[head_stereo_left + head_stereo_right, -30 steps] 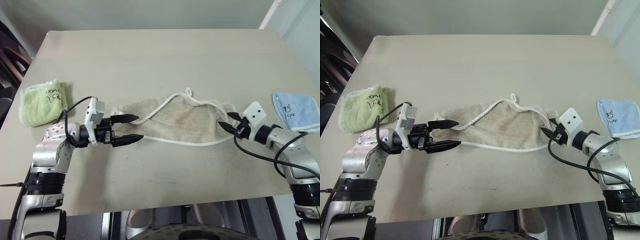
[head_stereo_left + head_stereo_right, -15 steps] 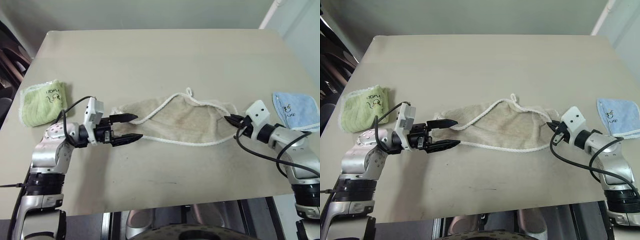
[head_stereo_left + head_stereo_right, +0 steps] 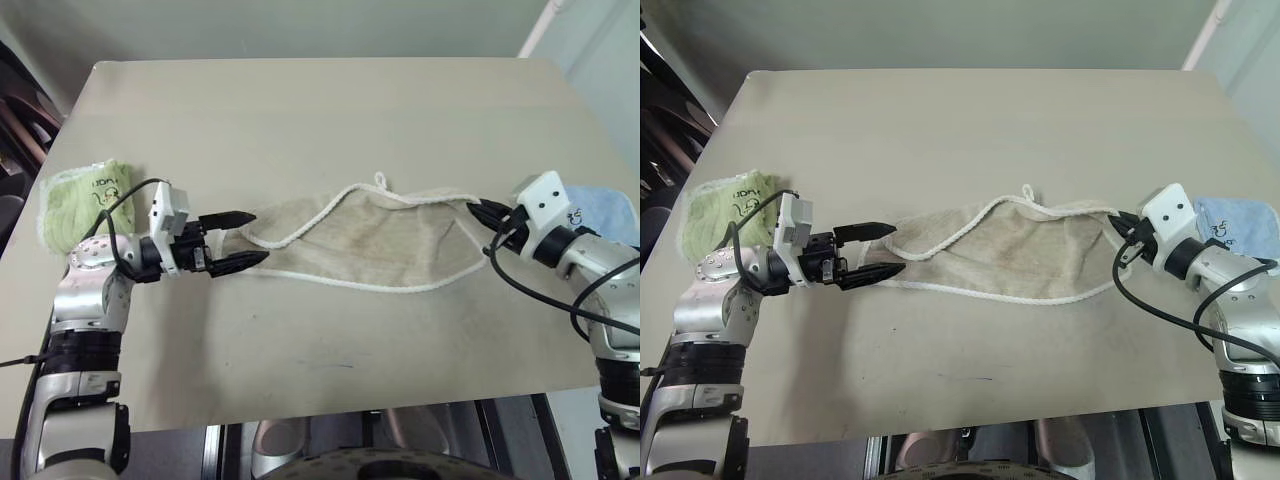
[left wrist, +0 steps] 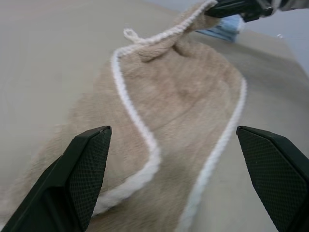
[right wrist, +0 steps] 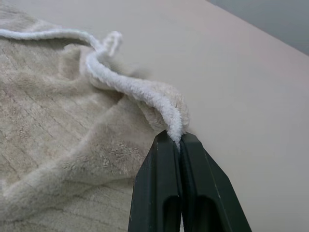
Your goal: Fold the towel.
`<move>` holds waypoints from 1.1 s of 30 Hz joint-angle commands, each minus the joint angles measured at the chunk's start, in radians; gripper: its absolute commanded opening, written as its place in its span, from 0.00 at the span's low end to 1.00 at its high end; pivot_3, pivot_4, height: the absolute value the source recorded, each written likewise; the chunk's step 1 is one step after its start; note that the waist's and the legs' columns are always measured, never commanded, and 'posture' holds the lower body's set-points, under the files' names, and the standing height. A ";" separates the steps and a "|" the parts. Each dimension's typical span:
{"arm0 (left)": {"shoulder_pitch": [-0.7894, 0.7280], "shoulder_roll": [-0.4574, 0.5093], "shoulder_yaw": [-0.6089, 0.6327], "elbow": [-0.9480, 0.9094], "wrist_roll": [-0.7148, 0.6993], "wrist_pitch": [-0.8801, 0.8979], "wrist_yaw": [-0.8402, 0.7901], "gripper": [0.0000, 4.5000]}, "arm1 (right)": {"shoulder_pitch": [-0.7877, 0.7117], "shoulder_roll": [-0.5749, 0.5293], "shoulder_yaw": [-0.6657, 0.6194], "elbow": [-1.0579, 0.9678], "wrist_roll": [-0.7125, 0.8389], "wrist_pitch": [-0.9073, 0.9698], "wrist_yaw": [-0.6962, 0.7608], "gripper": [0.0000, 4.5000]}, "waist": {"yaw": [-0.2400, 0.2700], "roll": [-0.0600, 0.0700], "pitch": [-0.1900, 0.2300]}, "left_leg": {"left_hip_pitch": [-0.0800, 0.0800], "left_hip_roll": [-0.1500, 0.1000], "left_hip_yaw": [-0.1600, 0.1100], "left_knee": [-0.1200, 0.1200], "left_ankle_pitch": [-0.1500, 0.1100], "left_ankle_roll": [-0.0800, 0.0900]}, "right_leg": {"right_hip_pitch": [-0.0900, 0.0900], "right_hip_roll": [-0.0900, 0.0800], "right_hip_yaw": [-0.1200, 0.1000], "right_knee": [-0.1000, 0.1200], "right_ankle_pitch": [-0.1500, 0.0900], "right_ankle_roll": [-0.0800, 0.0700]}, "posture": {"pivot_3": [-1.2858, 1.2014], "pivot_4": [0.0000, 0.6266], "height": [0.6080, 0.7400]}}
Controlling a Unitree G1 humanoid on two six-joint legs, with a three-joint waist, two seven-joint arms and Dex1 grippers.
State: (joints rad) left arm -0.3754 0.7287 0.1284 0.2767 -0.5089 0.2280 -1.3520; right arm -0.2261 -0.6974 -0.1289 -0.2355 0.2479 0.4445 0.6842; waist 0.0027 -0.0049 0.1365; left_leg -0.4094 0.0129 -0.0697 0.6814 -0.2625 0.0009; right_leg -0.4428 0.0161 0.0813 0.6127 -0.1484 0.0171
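Note:
The beige towel [image 3: 370,240] with white corded edging lies crumpled lengthwise across the middle of the table, its small loop [image 3: 378,181] at the far edge. My right gripper [image 3: 480,213] is shut on the towel's right corner [image 5: 170,112] and holds it a little above the table. My left gripper [image 3: 240,240] stands open at the towel's left end, its two black fingers [image 4: 82,164] on either side of the cloth without pinching it.
A folded light-green towel [image 3: 85,200] lies near the table's left edge, behind my left arm. A folded light-blue towel [image 3: 605,212] lies at the right edge, partly behind my right wrist. The table's front edge [image 3: 330,410] is close below both arms.
My right gripper shut on the towel's right corner and lifted it up and to the right, stretching the cloth. My left gripper drew back to the left, still open.

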 commanded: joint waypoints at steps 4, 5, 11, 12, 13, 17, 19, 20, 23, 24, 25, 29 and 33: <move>-0.024 -0.004 0.008 0.022 0.031 -0.069 -0.008 1.00 | -0.022 0.002 0.003 -0.029 -0.009 -0.004 -0.017 0.01 | 0.000 0.000 0.000 | 0.000 0.000 0.000 0.000 0.000 0.000 | 0.000 0.000 0.000 -0.001 0.000 0.000 | 0.52 0.24 1.00; -0.025 -0.006 0.004 0.024 0.035 -0.074 -0.010 1.00 | -0.026 0.003 0.006 -0.028 -0.010 -0.004 -0.017 0.01 | 0.000 0.000 0.000 | 0.000 0.000 0.000 0.000 0.000 0.000 | 0.000 0.000 0.000 -0.001 0.000 0.000 | 0.52 0.24 1.00; -0.039 -0.012 -0.008 0.058 0.057 -0.106 -0.023 1.00 | -0.030 0.009 0.014 -0.032 -0.016 -0.003 -0.023 0.01 | -0.001 0.000 0.000 | 0.000 0.000 0.000 0.000 0.000 0.000 | 0.000 0.000 0.000 0.000 0.000 0.000 | 0.52 0.24 1.00; -0.043 -0.013 -0.008 0.067 0.060 -0.111 -0.026 1.00 | -0.028 0.011 0.016 -0.035 -0.018 -0.001 -0.025 0.01 | 0.000 0.000 0.000 | 0.000 0.000 0.000 0.000 0.000 0.000 | 0.000 0.000 0.000 0.000 0.000 0.000 | 0.52 0.24 1.00; -0.046 -0.013 -0.007 0.073 0.062 -0.115 -0.030 1.00 | -0.028 0.013 0.017 -0.038 -0.018 0.001 -0.027 0.01 | 0.000 0.000 0.000 | 0.000 0.000 0.000 0.000 0.000 0.000 | 0.000 0.000 0.000 0.000 0.000 0.000 | 0.52 0.24 1.00; -0.043 -0.016 -0.023 0.066 0.075 -0.130 -0.037 1.00 | -0.005 0.003 -0.001 -0.045 -0.015 -0.005 -0.023 0.01 | 0.000 0.000 0.000 | 0.000 0.000 0.000 0.000 0.000 0.000 | 0.000 0.000 0.000 -0.001 0.000 0.000 | 0.52 0.24 1.00; -0.044 -0.024 -0.029 0.056 0.075 -0.128 -0.037 1.00 | 0.006 -0.007 -0.018 -0.047 -0.007 -0.008 -0.015 0.01 | 0.001 0.000 0.000 | -0.001 0.000 0.000 0.000 0.000 0.000 | 0.000 0.000 0.000 -0.001 0.000 0.000 | 0.52 0.24 1.00; -0.045 -0.028 -0.031 0.056 0.076 -0.130 -0.039 1.00 | 0.011 -0.011 -0.022 -0.048 -0.005 -0.010 -0.012 0.01 | 0.001 0.000 0.000 | -0.001 0.000 0.000 0.000 0.000 0.000 | 0.000 0.000 0.000 -0.001 0.000 0.000 | 0.52 0.24 1.00; -0.051 -0.032 -0.042 0.065 0.088 -0.140 -0.051 1.00 | 0.013 -0.019 -0.029 -0.057 0.000 -0.007 -0.011 0.01 | 0.000 0.000 0.000 | -0.001 0.000 0.000 0.000 0.000 0.000 | 0.000 0.000 0.000 -0.001 0.000 0.000 | 0.52 0.24 1.00; -0.052 -0.033 -0.043 0.067 0.090 -0.141 -0.053 1.00 | 0.012 -0.021 -0.031 -0.060 0.002 -0.004 -0.012 0.01 | 0.000 0.000 0.000 | -0.001 0.000 0.000 0.000 0.000 0.000 | 0.000 0.000 0.000 -0.001 0.000 0.000 | 0.52 0.24 1.00; -0.054 -0.034 -0.043 0.071 0.090 -0.142 -0.054 1.00 | 0.011 -0.023 -0.033 -0.063 0.005 -0.001 -0.013 0.01 | 0.000 0.000 0.000 | -0.001 0.000 0.000 0.000 0.000 0.000 | 0.000 0.000 0.000 0.000 0.000 0.000 | 0.52 0.24 1.00; -0.066 -0.041 -0.056 0.114 0.115 -0.183 -0.069 1.00 | 0.022 -0.030 -0.036 -0.072 0.002 0.001 -0.014 0.01 | 0.000 0.000 0.000 | -0.001 0.000 0.000 0.000 0.000 0.000 | -0.001 0.000 0.000 0.000 0.001 0.000 | 0.52 0.24 1.00; -0.082 -0.054 -0.061 0.151 0.133 -0.220 -0.066 1.00 | 0.012 -0.032 -0.071 -0.115 0.042 0.032 -0.012 0.01 | 0.000 0.000 0.000 | -0.001 0.000 0.000 0.000 0.000 0.000 | 0.000 0.000 0.000 -0.001 0.001 0.000 | 0.52 0.24 1.00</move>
State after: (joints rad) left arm -0.4373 0.6778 0.0645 0.4236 -0.3818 0.0363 -1.4150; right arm -0.2005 -0.7135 -0.1425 -0.2919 0.2560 0.4659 0.6688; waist 0.0026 -0.0048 0.1365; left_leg -0.4104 0.0129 -0.0697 0.6817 -0.2626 0.0009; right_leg -0.4433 0.0160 0.0813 0.6119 -0.1479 0.0176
